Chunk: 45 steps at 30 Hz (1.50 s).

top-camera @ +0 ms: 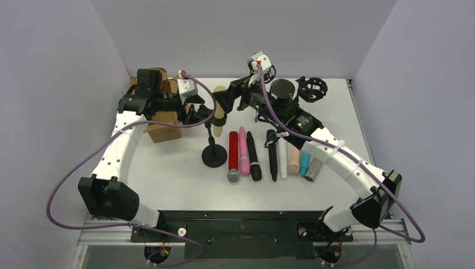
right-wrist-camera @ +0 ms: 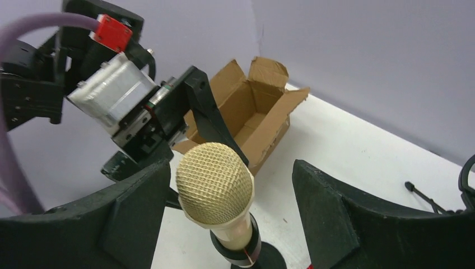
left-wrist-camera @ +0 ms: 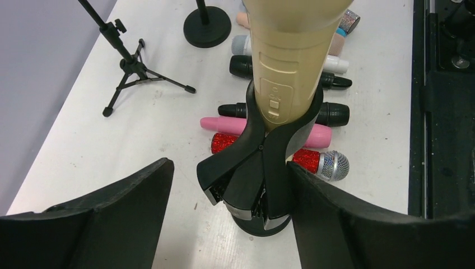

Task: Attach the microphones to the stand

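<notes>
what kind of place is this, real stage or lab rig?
Probably a lab test cell: plain walls boxing in a white table, robot arms bolted at its edge, microphones laid in a neat row.

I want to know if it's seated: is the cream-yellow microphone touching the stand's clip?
Touching. The left wrist view shows the cream-yellow microphone sitting in the black clip, whose arms wrap its handle.

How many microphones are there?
9: cream one in the stand; eight side by side on the table: red, pink, black, black, white, peach, teal, glittery. Box may hide more.
</notes>
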Motion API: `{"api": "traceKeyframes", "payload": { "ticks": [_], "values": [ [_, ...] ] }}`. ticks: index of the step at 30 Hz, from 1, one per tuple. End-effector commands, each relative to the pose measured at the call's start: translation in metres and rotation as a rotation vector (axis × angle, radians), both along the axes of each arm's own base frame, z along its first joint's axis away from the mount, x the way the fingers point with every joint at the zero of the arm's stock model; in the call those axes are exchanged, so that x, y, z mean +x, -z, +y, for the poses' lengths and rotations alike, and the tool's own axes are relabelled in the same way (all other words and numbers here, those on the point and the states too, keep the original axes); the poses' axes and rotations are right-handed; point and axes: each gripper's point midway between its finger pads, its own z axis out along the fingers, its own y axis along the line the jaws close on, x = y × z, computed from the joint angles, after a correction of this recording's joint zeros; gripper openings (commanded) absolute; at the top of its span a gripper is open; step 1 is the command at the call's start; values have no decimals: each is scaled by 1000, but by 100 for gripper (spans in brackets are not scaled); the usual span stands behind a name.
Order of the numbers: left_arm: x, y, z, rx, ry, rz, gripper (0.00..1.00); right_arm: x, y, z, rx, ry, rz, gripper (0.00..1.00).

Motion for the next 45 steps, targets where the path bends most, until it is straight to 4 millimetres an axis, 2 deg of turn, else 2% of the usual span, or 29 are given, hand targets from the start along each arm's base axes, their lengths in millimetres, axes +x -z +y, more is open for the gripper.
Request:
{"api": "traceKeyframes", "payload": {
  "ticks": [1, 4, 7, 12, 14, 16, 17, 20, 22, 24, 26, 28, 30, 36, 37, 39, 40, 41, 42, 43, 44, 45],
  "values": [
    [2, -23, -3, -40, 12, -51, 73, -6, -28, 6, 39, -46, -46, 74],
    [0, -23, -3, -44, 15, -46, 82, -6, -23, 15, 35, -74, -30, 68],
    [-3, -23, -3, -42, 29, -45, 87, -7, -15, 20, 7, -99, -3, 63],
    [-7, -20, -1, -39, 43, -28, 88, -7, 1, 20, -45, -94, 21, 65],
    [-8, -20, 0, -41, 43, -30, 88, -5, 5, 21, -55, -87, 28, 63],
    [-7, -20, 1, -40, 42, -35, 88, -4, 4, 21, -51, -85, 25, 55],
    [-7, -20, 1, -39, 41, -37, 87, -4, 4, 21, -45, -83, 26, 46],
    [-7, -20, 1, -35, 50, -47, 84, -5, -3, 19, -19, -79, 6, 30],
    [-7, -19, 0, -36, 58, -46, 78, -5, -3, 19, -18, -80, 4, 21],
    [-6, -19, -1, -40, 68, -44, 65, -5, -2, 19, -23, -81, 5, 14],
    [-5, -19, -2, -45, 76, -40, 46, -5, 1, 19, -32, -82, 4, 8],
    [-4, -18, -2, -45, 75, -41, 9, -5, 6, 19, -46, -77, 6, 3],
    [-4, -17, -2, -39, 67, -43, 0, -4, 12, 20, -59, -71, 6, 0],
    [-5, -16, 0, -29, 46, -45, 0, -5, 25, 25, -81, -66, 6, 0],
    [-3, -16, 1, -29, 30, -36, 3, -5, 24, 25, -78, -65, 3, 0],
    [1, -17, 1, -29, -1, -26, 29, -5, 25, 26, -76, -64, -3, 0],
    [1, -18, 1, -30, -7, -26, 53, -5, 25, 26, -77, -62, -3, 0],
    [2, -18, 2, -29, -21, -24, 65, -5, 25, 26, -76, -61, -5, 0],
    [2, -20, 3, -31, -31, -24, 83, -4, 27, 26, -79, -60, -2, 0],
    [4, -21, 2, -41, -44, -20, 97, -4, 29, 26, -82, -59, -1, 0],
    [6, -23, 3, -42, -56, -24, 100, -4, 32, 26, -87, -59, 3, 4],
    [7, -25, 4, -48, -68, -23, 97, -5, 32, 26, -87, -59, 3, 12]
  ]
}}
